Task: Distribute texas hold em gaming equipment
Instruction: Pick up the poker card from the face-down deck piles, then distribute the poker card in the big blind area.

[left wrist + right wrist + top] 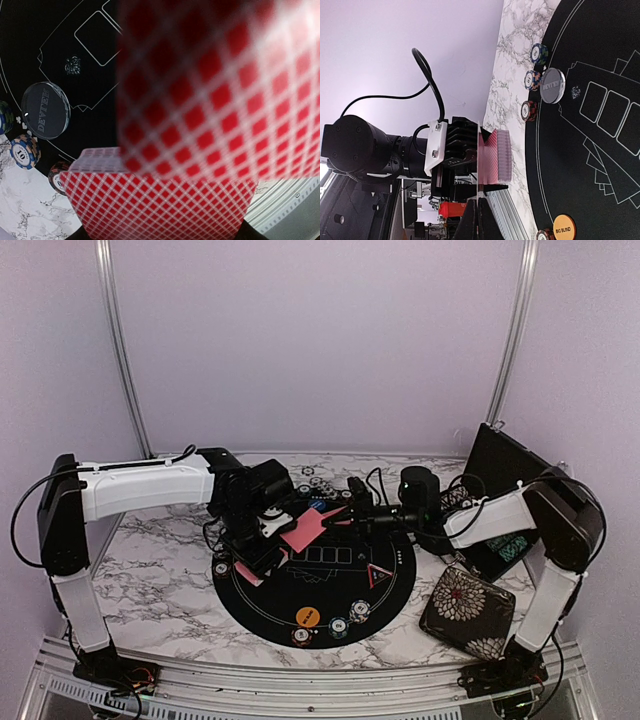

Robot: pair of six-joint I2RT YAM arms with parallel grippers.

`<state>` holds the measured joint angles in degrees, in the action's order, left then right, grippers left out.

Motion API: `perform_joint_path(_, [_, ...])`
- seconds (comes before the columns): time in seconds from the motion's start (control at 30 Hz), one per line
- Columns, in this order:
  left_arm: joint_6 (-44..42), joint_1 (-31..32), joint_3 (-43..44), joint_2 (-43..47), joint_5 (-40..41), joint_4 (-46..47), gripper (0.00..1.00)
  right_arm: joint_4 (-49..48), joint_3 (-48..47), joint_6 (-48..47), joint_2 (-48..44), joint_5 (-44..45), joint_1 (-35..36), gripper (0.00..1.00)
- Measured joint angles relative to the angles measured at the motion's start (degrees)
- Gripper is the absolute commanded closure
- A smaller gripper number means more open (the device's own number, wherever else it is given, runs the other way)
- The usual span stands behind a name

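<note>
Dealing in progress: a deck of pink-red-backed playing cards (497, 155) is pinched between the fingers of the left gripper (255, 562) above the 9 o'clock side of a black round mat (265, 605), which is spread on a marble-topped table (150, 570). A single card (305, 530) is held just above the deck and nipped at its 3 o'clock corner by the right gripper (478, 207), whose jaws are pressed together on it. In the right wrist view this card is shown edge-on, as a thin line rising from the fingertips. In the left wrist view it is blurred and fills the upper right, with the deck directly beneath. The card is thus placed between the two grippers, at 3 o'clock of the left one and 9 o'clock of the right one.

A clear dealer disc (46, 110) is laid flat on the mat near its 9 o'clock rim, flanked by three small stacks of striped chips (24, 151) at the mat's edge. An orange Big Blind disc (308, 617) is set at the mat's 6 o'clock, further chip stacks (361, 612) at 5 o'clock, and a red-edged black triangle (378, 575) at 3 o'clock. Off the mat, a floral pouch (467, 608) is seen at 4 o'clock and a black case (505, 495) at 2 o'clock
</note>
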<state>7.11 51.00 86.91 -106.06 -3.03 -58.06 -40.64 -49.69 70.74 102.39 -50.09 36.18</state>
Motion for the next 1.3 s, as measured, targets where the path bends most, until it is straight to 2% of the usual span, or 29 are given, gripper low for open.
perform_joint_path(0.27, [0.42, -0.33, -1.60, 1.66, 0.15, 0.26, 0.54, 1.16, 1.64, -1.97, -1.60, 0.00, -1.20, 1.00])
perform_joint_path(0.63, [0.42, -0.90, -1.92, 2.67, 0.52, 0.37, 0.54, 9.57, 2.43, -11.37, -0.24, 0.31, -0.70, 1.00])
perform_joint_path(1.0, [0.35, -1.42, -1.92, 2.73, 0.52, 0.37, 0.54, 16.63, -2.86, -17.46, 6.75, 1.40, 7.78, 1.00])
perform_joint_path(1.3, [0.15, -1.51, -1.92, 2.73, 0.52, 0.37, 0.54, 20.13, -6.38, -20.31, 9.92, 1.57, 11.39, 1.00])
